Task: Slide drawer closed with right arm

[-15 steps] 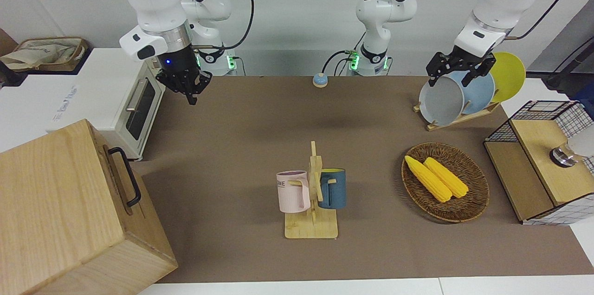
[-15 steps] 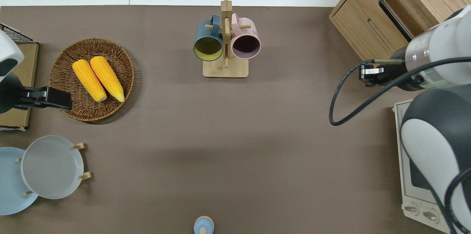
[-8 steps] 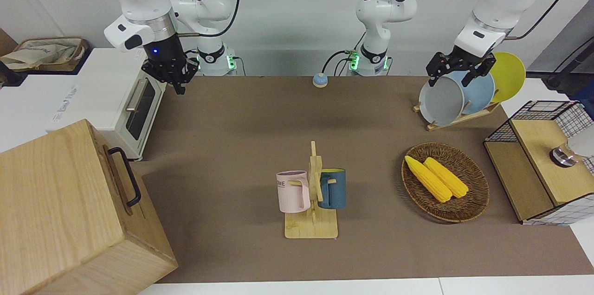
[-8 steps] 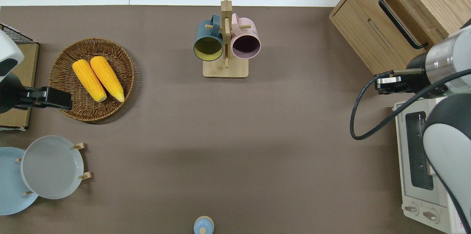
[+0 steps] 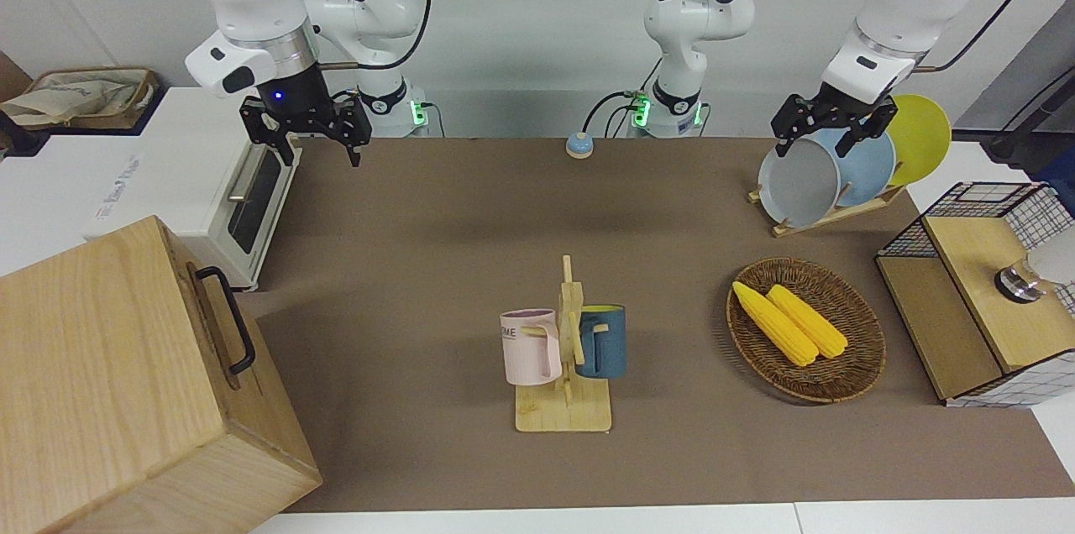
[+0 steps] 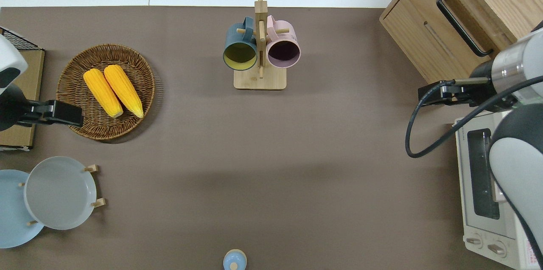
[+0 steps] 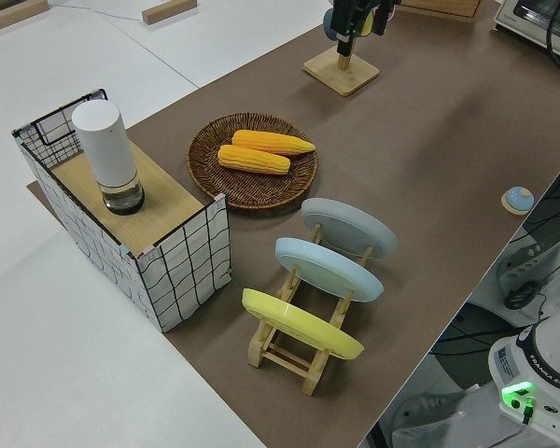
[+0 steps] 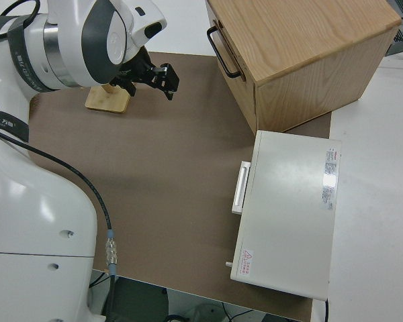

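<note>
Spreading wide in the front view, the right gripper's (image 5: pixel 306 137) two fingers (image 5: pixel 356 146) hang apart with nothing between them. In the overhead view this gripper (image 6: pixel 441 96) is over bare table mat, at about five o'clock of the drawer (image 6: pixel 432 28) and ten o'clock of the white oven (image 6: pixel 483 185). The right arm (image 5: pixel 252 5) rises from it, blue light lit at the wrist.

Its front sits flush with the big wooden box (image 5: pixel 109 374), at the right arm's end of the table, farther from the robots than the oven, so the drawer looks fully in and the task seems done or nearly so. The black bar handle (image 6: pixel 460 23) runs slantwise across the front in a shallow recess.

Made of stiff wood, the drawer should be fairly light on its runners and not fragile. A flat push on the front panel near the handle's middle would suit better than a pinch; pushing off-centre could rack it in its slot. The smooth wood gives little grip, so the push should run straight along the drawer's travel.

The left gripper (image 5: pixel 827 121) is parked, its fingers apart.
</note>
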